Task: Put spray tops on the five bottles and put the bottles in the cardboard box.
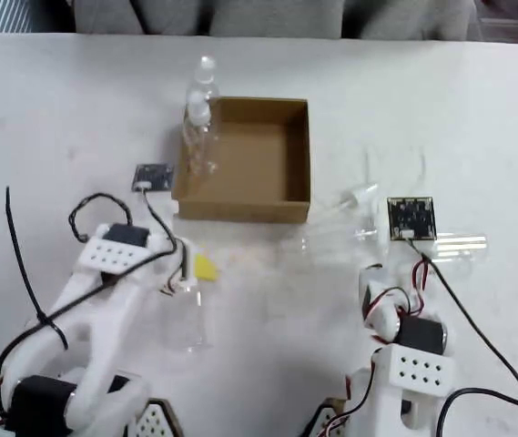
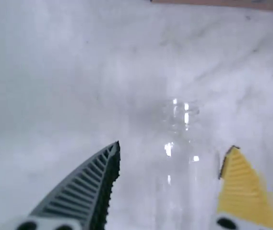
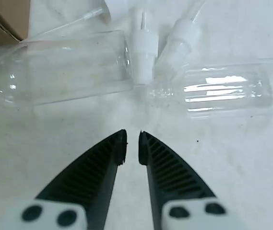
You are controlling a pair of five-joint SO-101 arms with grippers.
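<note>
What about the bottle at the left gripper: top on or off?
Off: the bottle inside the open left gripper shows a bare neck.

Bright, even light from overhead across the white table point(image 1: 58, 109); palest toward its far edge. Soft, faint shadows only: a thin one along the near wall of the box point(image 1: 240, 211), a darker one inside against its right wall. Small white glints on the lying bottle point(image 2: 182, 143) in the left wrist view; hard glare streaks along the lying bottle point(image 3: 222, 91) in the right wrist view, a grey shadow on the table just beside it.
</note>
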